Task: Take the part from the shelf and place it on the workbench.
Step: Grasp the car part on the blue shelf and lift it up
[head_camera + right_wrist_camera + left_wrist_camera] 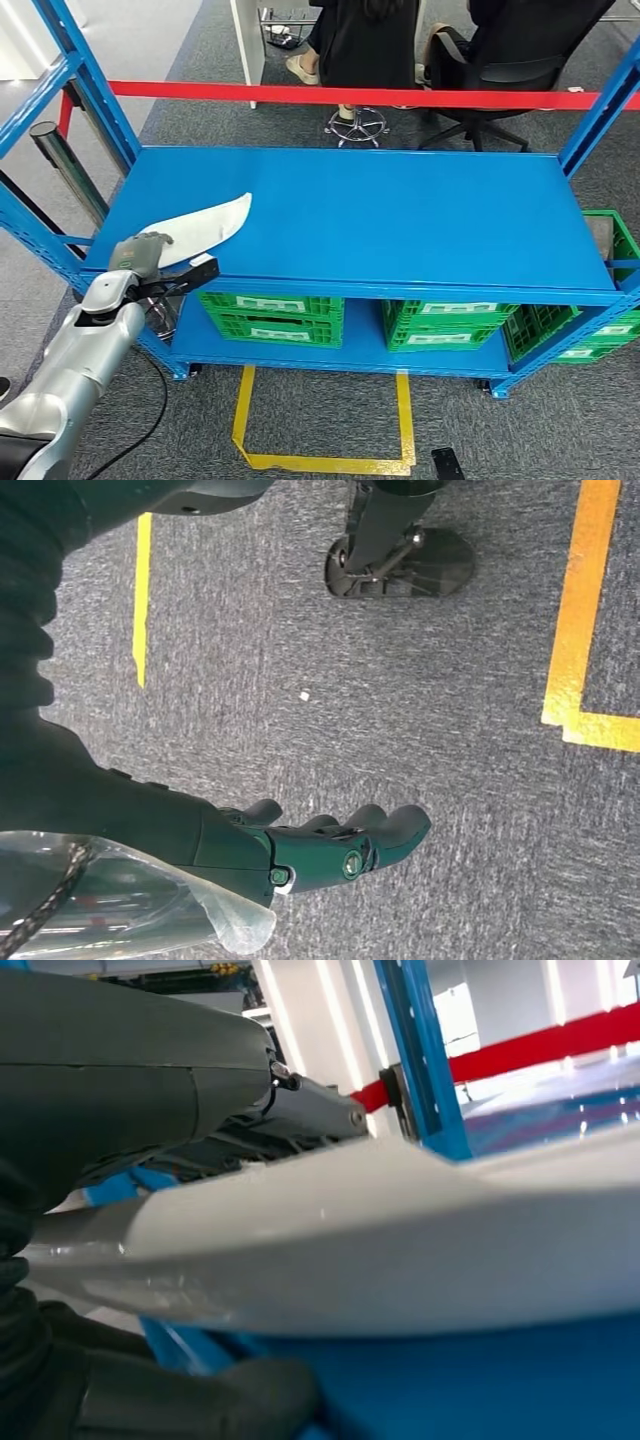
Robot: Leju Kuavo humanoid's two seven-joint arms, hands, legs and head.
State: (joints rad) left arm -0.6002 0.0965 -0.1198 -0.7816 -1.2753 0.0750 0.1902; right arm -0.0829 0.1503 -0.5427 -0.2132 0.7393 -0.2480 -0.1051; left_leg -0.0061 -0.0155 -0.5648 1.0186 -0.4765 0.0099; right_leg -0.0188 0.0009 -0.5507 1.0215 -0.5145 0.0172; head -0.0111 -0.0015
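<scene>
Left hand grips white part at blue shelf's front-left edge (grasp looks set); next: lift clear, carry to workbench.

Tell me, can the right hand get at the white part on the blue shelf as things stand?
Probably not yet. The right hand hangs over the grey floor, holding nothing, while the white part sits at the blue shelf's left end, gripped by the left hand.

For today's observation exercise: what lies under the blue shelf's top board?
Under the blue metal shelf board sit green slatted plastic crates on the lower board. Their contents are hidden, and the board covers their rear parts.
</scene>
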